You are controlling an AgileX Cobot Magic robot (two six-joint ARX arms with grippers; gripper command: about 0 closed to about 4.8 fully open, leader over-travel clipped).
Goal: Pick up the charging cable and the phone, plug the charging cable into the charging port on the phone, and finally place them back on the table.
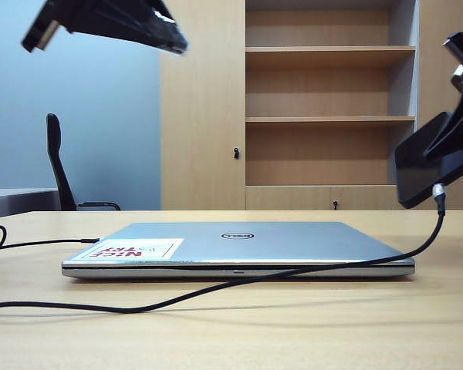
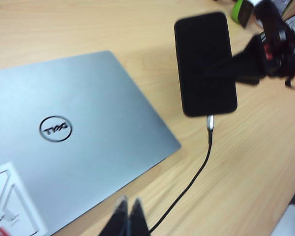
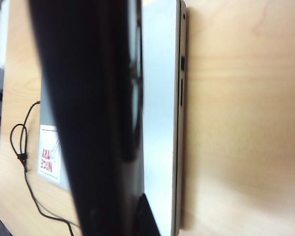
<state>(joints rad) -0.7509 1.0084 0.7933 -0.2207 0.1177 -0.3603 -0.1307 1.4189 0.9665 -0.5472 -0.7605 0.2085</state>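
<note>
1. Pale wood table [image 1: 239, 331] fills the front, and the black charging cable [image 1: 177, 297] lies across it in a long curve.
2. Next comes a closed silver laptop [image 1: 278, 243] lying flat, with a red and white sticker [image 1: 131, 249] on its lid.
3. One end of the cable runs up off the table on the right side, and its small silver plug [image 1: 438, 190] sits in the bottom edge of the phone [image 1: 428, 166].
4. The right gripper [image 1: 455, 127] holds the black phone up in the air above the table, with its fingers pinched on the phone.
5. The left gripper [image 2: 128, 212] is high up on the left side, above the laptop, with its two fingers pressed together and nothing between them.
6. Far behind are a wooden shelf [image 1: 328, 116], a blue wall [image 1: 77, 131] and a black chair [image 1: 62, 166].
</note>
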